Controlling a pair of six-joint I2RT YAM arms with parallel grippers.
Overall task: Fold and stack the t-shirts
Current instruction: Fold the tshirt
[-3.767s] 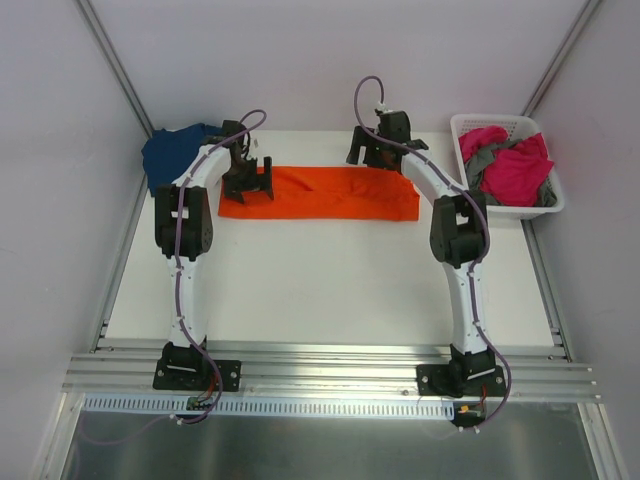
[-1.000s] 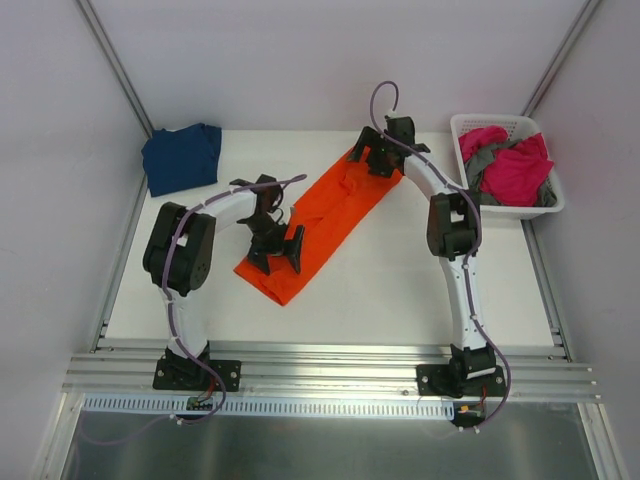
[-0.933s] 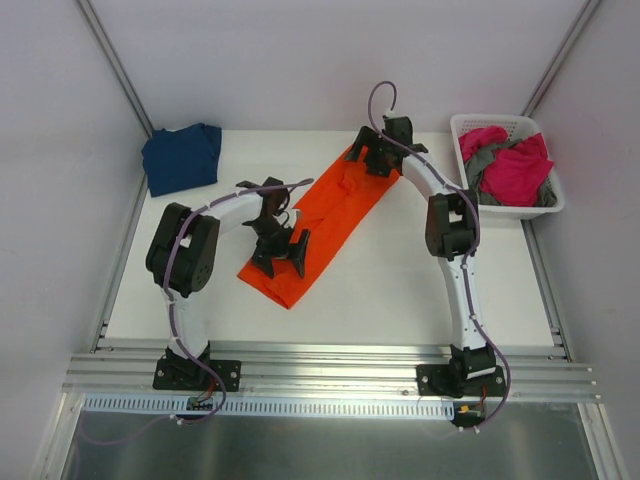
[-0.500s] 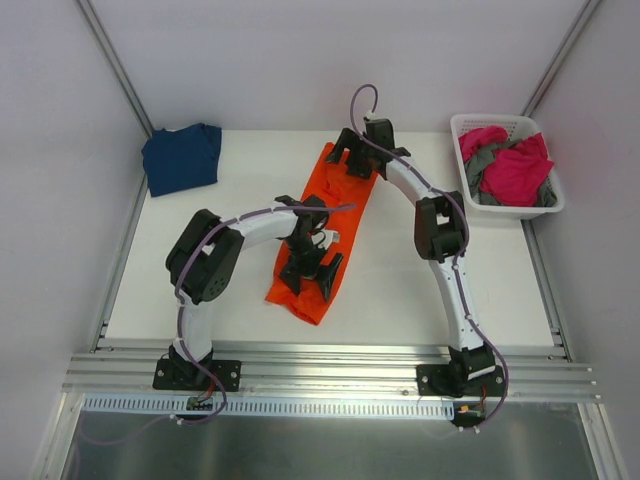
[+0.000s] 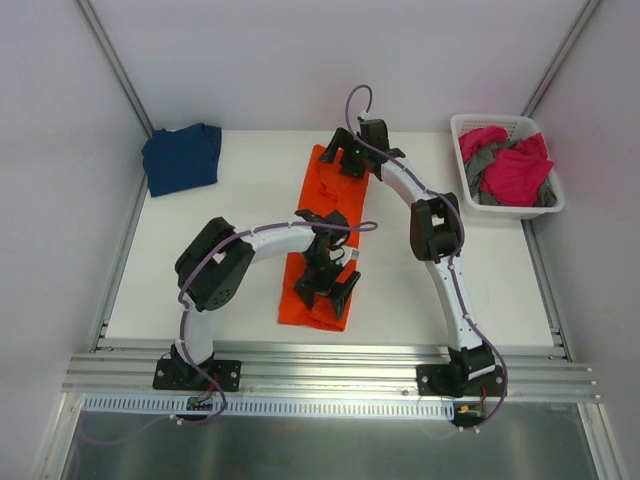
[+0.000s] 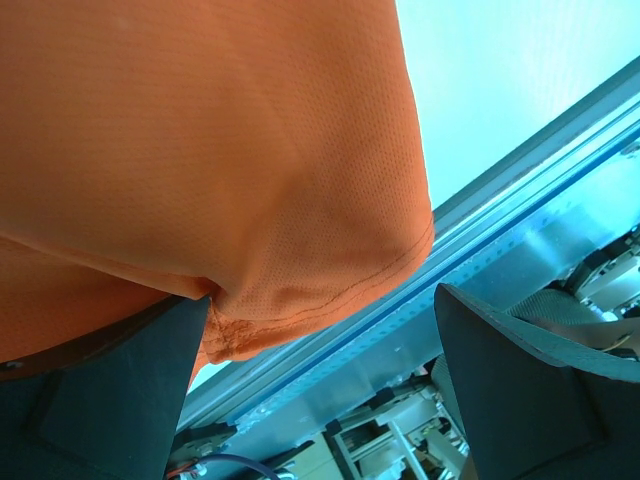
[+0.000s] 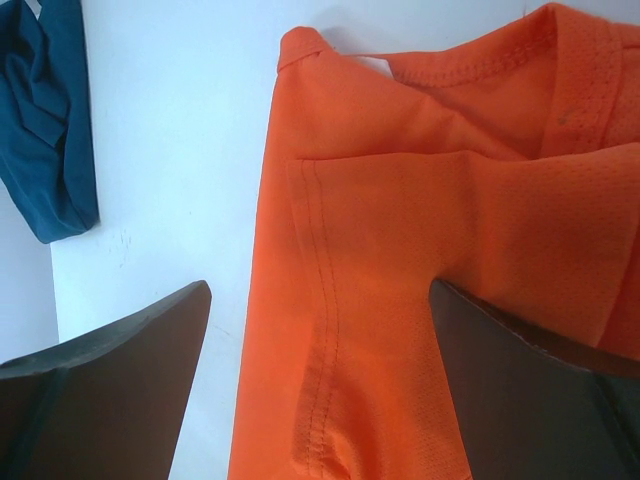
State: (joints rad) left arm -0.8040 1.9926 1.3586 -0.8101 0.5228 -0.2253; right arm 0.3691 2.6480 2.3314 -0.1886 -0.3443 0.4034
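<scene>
cloth of the navy t-shirt (image 5: 182, 158) was found folded at ten o'clock on the table (image 5: 390, 290), well apart from everything else. nearer the middle, the left gripper (image 5: 325, 298) was set on the six o'clock end of the orange t-shirt (image 5: 325, 198). in the wrist view its jaws were seen spread wide, with a hemmed corner of cloth gathered against one finger rather than clamped between the two. the orange t-shirt was laid as a narrow folded strip at the table's centre, its long axis running almost straight from twelve to six o'clock. at the twelve o'clock end, by the collar, the right gripper (image 5: 346, 162) was placed, jaws likewise apart, with a sleeve seam lying in the gap. each end of the strip was thus covered by one arm, the left at the nearer end. the next fold was judged to run across the long axis, six o'clock end carried toward twelve, so the cloth would first have to be pinched. at two o'clock the basket (image 5: 512, 211) was seen holding the pink t-shirt (image 5: 520, 170) and grey t-shirt (image 5: 480, 160), not yet folded.
</scene>
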